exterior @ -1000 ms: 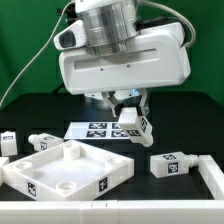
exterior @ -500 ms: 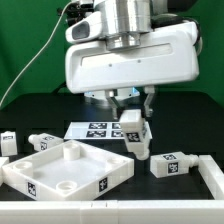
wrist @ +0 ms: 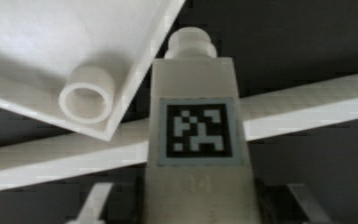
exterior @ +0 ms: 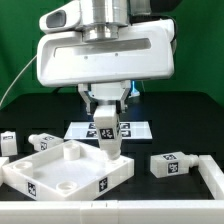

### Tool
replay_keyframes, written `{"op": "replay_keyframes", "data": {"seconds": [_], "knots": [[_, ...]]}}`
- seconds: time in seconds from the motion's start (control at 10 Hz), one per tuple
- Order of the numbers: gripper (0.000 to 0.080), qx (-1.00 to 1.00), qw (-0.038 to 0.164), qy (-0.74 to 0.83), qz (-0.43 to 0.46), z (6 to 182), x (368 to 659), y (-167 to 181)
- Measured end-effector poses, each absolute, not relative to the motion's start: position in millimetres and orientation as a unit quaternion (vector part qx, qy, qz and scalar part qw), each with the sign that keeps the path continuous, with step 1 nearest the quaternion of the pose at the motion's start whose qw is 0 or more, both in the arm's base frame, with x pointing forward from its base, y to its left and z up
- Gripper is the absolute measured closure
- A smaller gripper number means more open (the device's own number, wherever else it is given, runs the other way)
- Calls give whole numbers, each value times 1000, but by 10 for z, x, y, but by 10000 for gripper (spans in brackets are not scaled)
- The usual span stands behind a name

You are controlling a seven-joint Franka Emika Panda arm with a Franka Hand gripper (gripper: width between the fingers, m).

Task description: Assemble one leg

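Observation:
My gripper [exterior: 106,122] is shut on a leg [exterior: 107,132], a small white block with black-and-white tags, and holds it upright just above the right corner of the large white square panel [exterior: 40,165]. In the wrist view the leg [wrist: 197,120] runs between my fingers [wrist: 105,205], its round peg end pointing up the picture along the panel's edge, beside a round socket [wrist: 87,97]. Other legs lie on the table: one [exterior: 172,164] at the exterior view's right, one [exterior: 43,142] and another [exterior: 8,141] at its left.
The marker board [exterior: 138,129] lies flat behind the panel, partly hidden by my gripper. A white part [exterior: 213,176] sits at the exterior view's right edge. A green wall stands behind the black table.
My arm has moved toward the exterior view's left with the leg, from over the marker board's right side to above the panel's right corner, and sits slightly higher.

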State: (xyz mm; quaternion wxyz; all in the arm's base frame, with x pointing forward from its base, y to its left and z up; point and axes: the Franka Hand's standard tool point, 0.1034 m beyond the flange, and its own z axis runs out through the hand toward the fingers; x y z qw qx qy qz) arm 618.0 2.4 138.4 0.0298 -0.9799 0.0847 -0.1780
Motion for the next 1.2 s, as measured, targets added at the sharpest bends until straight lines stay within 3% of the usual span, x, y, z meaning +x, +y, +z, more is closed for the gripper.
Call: {"op": "replay_keyframes", "data": {"seconds": [0.2,0.4,0.5,0.9,1.2], "knots": [[517,-961,12,74,-266,1397,6203,-13],[517,-935,-33,36,-351,1383,6219,-246],[517,-944,-41,26,-326,1210,6135,-367],[517,-951,-43,29,-304,1083,6068,-475],[517,-951,-41,30,-304,1089,6153,-473]]}}
